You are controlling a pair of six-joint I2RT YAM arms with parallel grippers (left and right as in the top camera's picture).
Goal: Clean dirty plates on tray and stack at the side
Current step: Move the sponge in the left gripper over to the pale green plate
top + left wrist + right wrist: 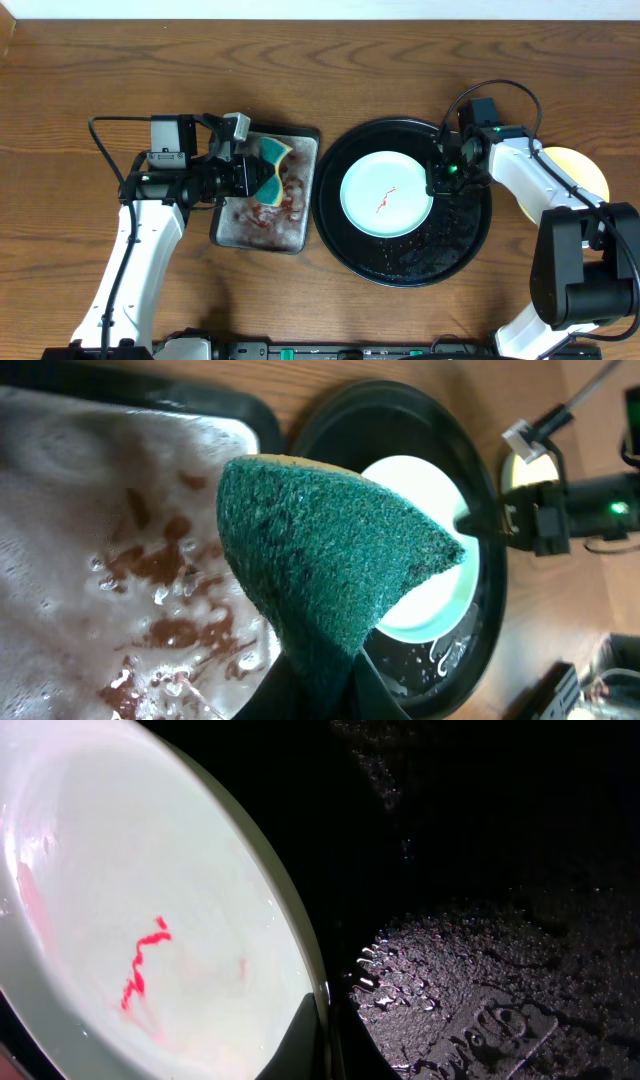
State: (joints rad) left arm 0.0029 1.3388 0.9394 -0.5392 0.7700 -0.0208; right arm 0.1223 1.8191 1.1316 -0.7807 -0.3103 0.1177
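A pale mint-green plate (372, 178) with a thin red smear lies in the left half of the round black tray (455, 240). My right gripper (437, 182) is shut on the plate's right rim; in the right wrist view its fingers (300, 1038) pinch the edge of the plate (150, 890) over the wet tray (480, 920). A yellow plate (585, 168) lies on the wood at the far right, partly hidden behind the right arm. My left gripper (262, 178) is shut on a folded green sponge (320, 550), held above the small metal tray (90, 510).
The rectangular metal tray (240, 222) with reddish stains and water stands just left of the black tray, almost touching it. Bare wood-grain tabletop (330, 60) stretches along the back and at the front left.
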